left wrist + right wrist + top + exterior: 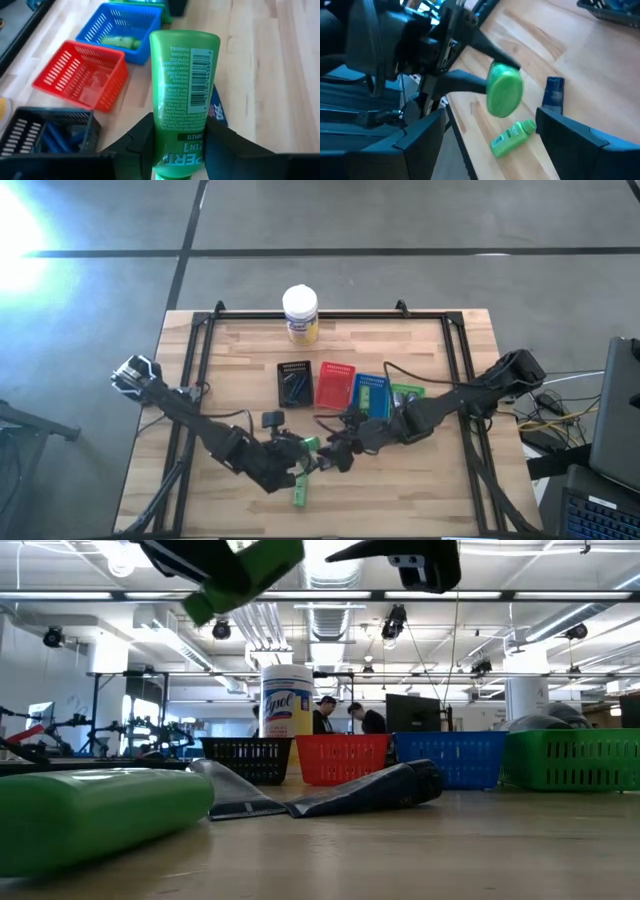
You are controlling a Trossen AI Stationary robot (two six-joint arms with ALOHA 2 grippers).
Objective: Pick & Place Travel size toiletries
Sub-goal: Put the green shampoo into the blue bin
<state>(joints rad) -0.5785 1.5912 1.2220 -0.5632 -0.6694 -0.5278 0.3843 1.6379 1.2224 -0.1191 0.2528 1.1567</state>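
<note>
Wooden table (240, 360), left claw (177, 145) around green tube (182, 85)

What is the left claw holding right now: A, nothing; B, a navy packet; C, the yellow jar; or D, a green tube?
D: the left wrist view shows the left claw shut on a green tube, lifted off the table.

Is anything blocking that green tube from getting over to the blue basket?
Yes: the left gripper holds the green tube above the table, and the open right gripper and its arm lie between it and the blue basket.
</note>
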